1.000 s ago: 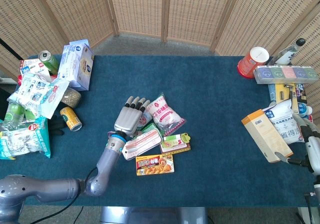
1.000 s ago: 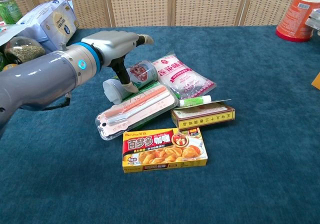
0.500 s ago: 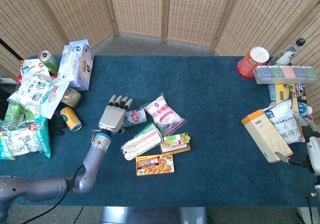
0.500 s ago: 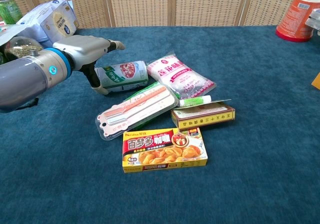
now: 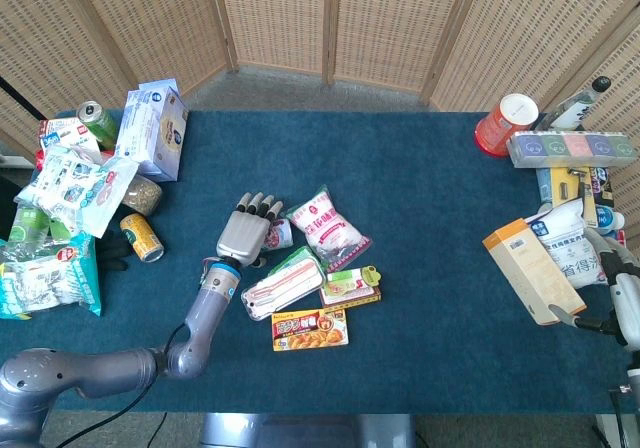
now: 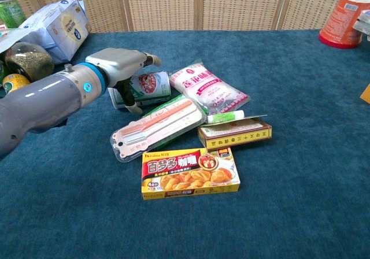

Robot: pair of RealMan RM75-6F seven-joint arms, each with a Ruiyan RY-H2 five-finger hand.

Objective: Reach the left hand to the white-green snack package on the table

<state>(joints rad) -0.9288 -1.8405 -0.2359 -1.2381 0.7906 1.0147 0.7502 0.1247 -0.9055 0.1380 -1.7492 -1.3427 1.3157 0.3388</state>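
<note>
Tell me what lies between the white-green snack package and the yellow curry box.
The long pink-and-clear packet lies between the snack package and curry box, clearest in the chest view.

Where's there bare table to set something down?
Bare cloth lies between the pink-white bag and the orange-topped box, and at the back between the blue-white carton and red cup. Crowded: left edge and around the left hand.
</note>
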